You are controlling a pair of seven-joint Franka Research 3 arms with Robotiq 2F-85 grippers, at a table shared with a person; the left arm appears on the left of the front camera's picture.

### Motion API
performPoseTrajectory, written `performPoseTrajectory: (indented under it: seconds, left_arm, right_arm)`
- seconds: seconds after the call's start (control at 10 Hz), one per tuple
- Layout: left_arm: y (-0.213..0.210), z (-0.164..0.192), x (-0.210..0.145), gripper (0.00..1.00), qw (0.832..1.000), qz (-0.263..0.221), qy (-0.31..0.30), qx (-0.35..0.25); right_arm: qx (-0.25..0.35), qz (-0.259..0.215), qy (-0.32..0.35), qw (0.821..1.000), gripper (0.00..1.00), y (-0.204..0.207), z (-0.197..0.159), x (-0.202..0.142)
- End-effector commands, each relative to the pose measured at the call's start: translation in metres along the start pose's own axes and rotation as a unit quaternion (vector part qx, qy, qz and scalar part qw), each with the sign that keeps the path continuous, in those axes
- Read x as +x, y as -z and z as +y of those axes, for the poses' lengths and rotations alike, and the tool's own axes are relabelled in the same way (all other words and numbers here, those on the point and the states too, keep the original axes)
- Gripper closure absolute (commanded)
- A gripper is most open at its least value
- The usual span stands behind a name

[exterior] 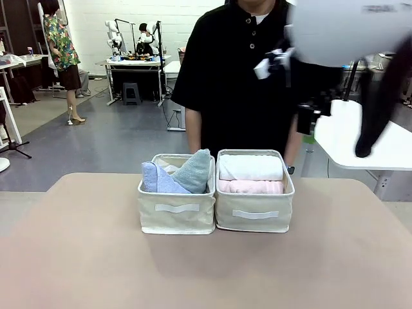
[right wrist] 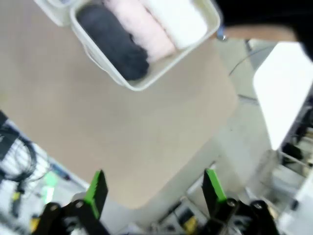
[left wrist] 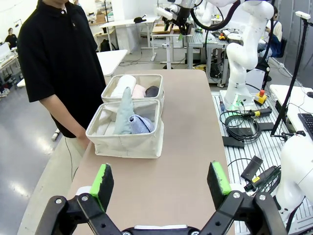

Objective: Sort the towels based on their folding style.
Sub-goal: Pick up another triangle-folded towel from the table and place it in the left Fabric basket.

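Green pads stand wide apart on the left gripper (left wrist: 160,180), which hangs empty above the near end of the tabletop (left wrist: 186,147), well back from the bins and touching nothing. The right gripper (right wrist: 152,188) is likewise spread to its full width and empty, held high over the tabletop's edge with the roll bin (right wrist: 146,81) far off below it.

Out from there, two cream fabric bins sit side by side in the middle of the tabletop, touching. The left bin (exterior: 176,217) holds the cone-folded towels: a lavender-blue towel (exterior: 156,180) and a pale teal towel (exterior: 193,169) whose point rises above the rim. The right one holds rolled towels: a white towel (exterior: 250,167), a pink towel (exterior: 251,187) and a dark grey towel (right wrist: 113,44) lying parallel. A person (exterior: 238,71) stands at the far side.

Terry cloth of this kind looks light, soft and easily squashed, with a grippy nap, not fragile. A roll would probably best be pinched across its middle, jaws straddling the cylinder, so that it does not unwind; a cone by its thicker lower body, since the tip would likely flop. Judging by how they lie, the sorting seems largely done.
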State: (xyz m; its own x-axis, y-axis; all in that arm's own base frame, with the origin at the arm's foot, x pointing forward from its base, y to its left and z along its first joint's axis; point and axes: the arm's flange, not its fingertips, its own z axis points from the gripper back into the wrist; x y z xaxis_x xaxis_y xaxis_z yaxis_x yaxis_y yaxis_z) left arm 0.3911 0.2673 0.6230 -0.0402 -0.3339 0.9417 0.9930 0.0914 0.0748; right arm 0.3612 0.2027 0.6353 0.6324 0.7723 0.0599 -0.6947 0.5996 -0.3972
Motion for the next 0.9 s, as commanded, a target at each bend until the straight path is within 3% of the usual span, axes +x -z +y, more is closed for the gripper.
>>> performPoseTrajectory:
  seconds: [0.0, 0.3, 0.4, 0.8]
  left_arm:
    - [0.001, -0.003, 0.001, 0.0, 1.0, -0.002, 0.004, 0.0]
    - [0.001, -0.003, 0.001, 0.0, 1.0, -0.002, 0.004, 0.0]
    - [0.001, -0.003, 0.001, 0.0, 1.0, -0.002, 0.004, 0.0]
    - [0.001, -0.003, 0.001, 0.0, 1.0, -0.002, 0.004, 0.0]
  right_arm:
    - [0.029, -0.063, 0.022, 0.997, 0.0, 0.036, -0.017, -0.036]
    - [0.077, -0.067, 0.062, 0.993, 0.0, 0.07, -0.04, -0.025]
    - [0.039, -0.059, 0.054, 0.996, 0.0, 0.047, -0.038, -0.048]
    - [0.039, -0.059, 0.054, 0.996, 0.0, 0.047, -0.038, -0.048]
